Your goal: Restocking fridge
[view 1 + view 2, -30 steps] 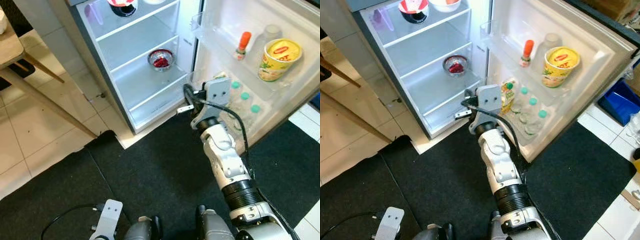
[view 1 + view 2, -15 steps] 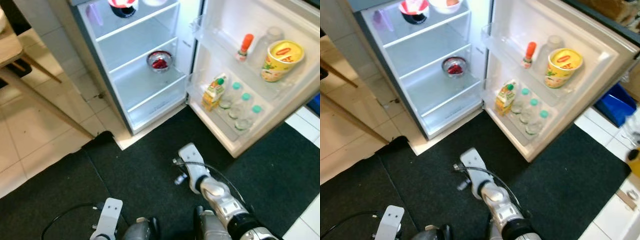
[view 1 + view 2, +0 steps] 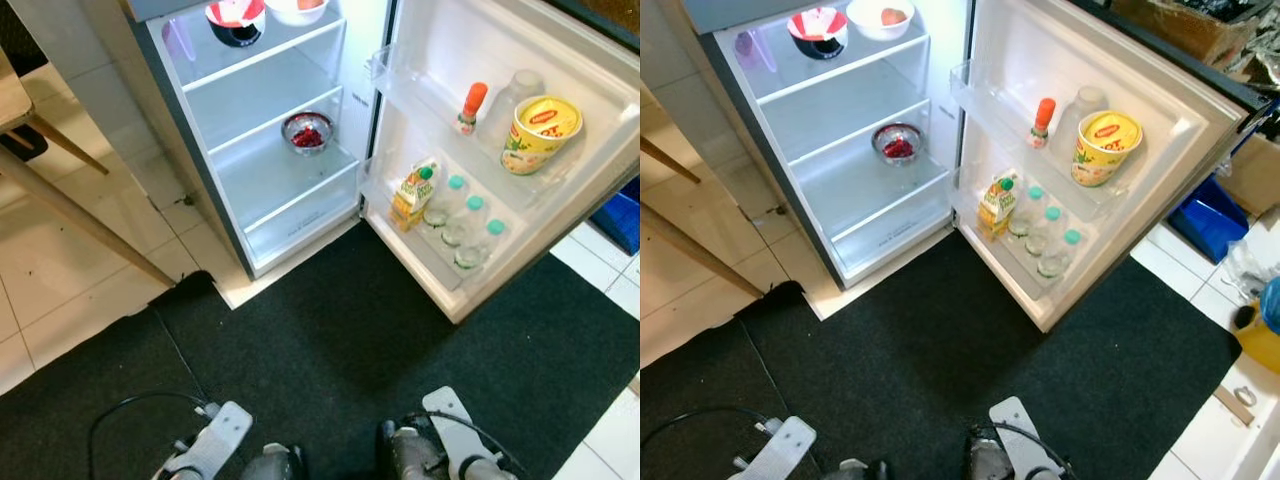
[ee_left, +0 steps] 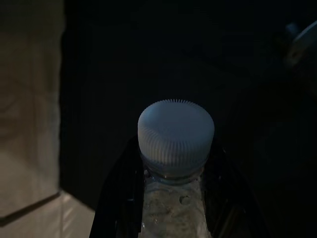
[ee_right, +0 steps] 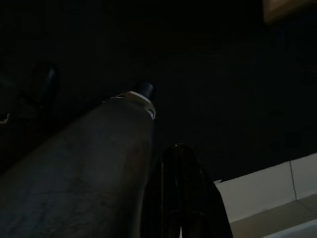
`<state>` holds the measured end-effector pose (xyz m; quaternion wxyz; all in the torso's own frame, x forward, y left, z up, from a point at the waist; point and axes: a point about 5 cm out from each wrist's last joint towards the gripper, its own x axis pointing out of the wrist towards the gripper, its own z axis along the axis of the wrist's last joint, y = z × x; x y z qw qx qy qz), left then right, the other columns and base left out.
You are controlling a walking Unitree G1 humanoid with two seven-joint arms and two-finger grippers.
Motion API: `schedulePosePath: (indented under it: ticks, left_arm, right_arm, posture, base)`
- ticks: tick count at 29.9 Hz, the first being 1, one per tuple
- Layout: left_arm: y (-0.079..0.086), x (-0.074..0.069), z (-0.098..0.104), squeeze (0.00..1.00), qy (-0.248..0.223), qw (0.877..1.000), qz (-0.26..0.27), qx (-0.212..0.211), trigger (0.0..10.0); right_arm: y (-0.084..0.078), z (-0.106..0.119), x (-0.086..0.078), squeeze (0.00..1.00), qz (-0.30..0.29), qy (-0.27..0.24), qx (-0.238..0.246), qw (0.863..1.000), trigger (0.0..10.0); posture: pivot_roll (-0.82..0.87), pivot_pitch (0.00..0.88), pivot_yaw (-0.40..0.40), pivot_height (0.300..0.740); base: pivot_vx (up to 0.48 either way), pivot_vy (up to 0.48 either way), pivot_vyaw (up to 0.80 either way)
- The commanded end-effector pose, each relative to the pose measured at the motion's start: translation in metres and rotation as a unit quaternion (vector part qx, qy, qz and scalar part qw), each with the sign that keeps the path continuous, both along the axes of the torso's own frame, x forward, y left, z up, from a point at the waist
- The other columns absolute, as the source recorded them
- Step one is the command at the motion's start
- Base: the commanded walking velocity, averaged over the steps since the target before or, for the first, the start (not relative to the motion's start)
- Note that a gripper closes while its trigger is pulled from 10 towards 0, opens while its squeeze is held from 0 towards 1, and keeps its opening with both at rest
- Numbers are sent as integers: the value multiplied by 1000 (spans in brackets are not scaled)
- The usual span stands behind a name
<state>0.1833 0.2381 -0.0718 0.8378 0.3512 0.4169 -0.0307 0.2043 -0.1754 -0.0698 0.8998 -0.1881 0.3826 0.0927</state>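
The fridge [image 3: 290, 200] stands open before me. On its door's lower shelf [image 3: 440, 265] a yellow-green juice carton [image 3: 413, 190] stands beside three teal-capped bottles [image 3: 458, 205]. My left gripper [image 4: 173, 145] hangs low by my side, shut on a clear water bottle [image 4: 173, 208] with a white ribbed cap. My right gripper [image 5: 181, 153] hangs low over the black mat, its black fingers [image 5: 173, 198] together with nothing between them. Both wrists, left [image 3: 215, 440] and right [image 3: 452, 455], sit at the bottom of the eye views.
The upper door shelf holds an orange-capped bottle [image 3: 468, 105], a clear jar [image 3: 520, 90] and a yellow tub [image 3: 538, 130]. Inside are a steel bowl of red food [image 3: 307, 132] and two bowls on top [image 3: 236, 18]. A wooden table leg [image 3: 80, 215] stands left; a blue crate [image 3: 1205, 215] right.
My right arm has drawn back from the door's lower shelf down to the bottom of the view, leaving the juice carton standing there. The camera has shifted a little.
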Motion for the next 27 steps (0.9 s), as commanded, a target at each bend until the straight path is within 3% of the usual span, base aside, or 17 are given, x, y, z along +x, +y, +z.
schedulePosePath:
  ticks: [1, 6, 9, 10, 12, 14, 27]
  left_arm:
    - [11, -14, -4, 0, 23, 999, 6, 21, 10000]
    - [15, -10, -1, 0, 9, 999, 51, 7, 10000]
    - [10, -7, -1, 0, -9, 992, 112, -56, 10000]
    - [10, -7, -1, 0, -9, 992, 112, -56, 10000]
    - [4, -7, -4, 0, -12, 983, 149, -104, 10000]
    - [-1, -8, -5, 0, -9, 979, 161, -125, 10000]
    - [-8, -10, -8, 0, -12, 969, 187, -164, 10000]
  right_arm:
    - [-4, -13, -23, 0, -4, 43, -8, 999, 10000]
    - [-4, -15, -28, 0, -4, 51, -10, 999, 10000]
    - [-9, -13, -23, 0, -60, 43, 27, 997, 10000]
    - [-9, -13, -23, 0, -60, 43, 27, 997, 10000]
    - [-14, -11, -20, 0, -117, 39, 68, 990, 10000]
    - [-17, -11, -20, 0, -139, 39, 81, 986, 10000]
    - [-26, -13, -26, 0, -205, 46, 115, 971, 10000]
  posture:
    - [-85, 250, 21, 740]
    - [-85, 229, 17, 740]
    - [-88, 206, 15, 740]
    - [-88, 206, 15, 740]
    - [-88, 189, 14, 740]
    - [-87, 176, 10, 740]
    - [-76, 148, 0, 740]
  base:
    - [0, 0, 0]
    - [0, 0, 0]
    - [0, 0, 0]
    - [0, 0, 0]
    - [0, 0, 0]
    - [0, 0, 0]
    - [0, 0, 0]
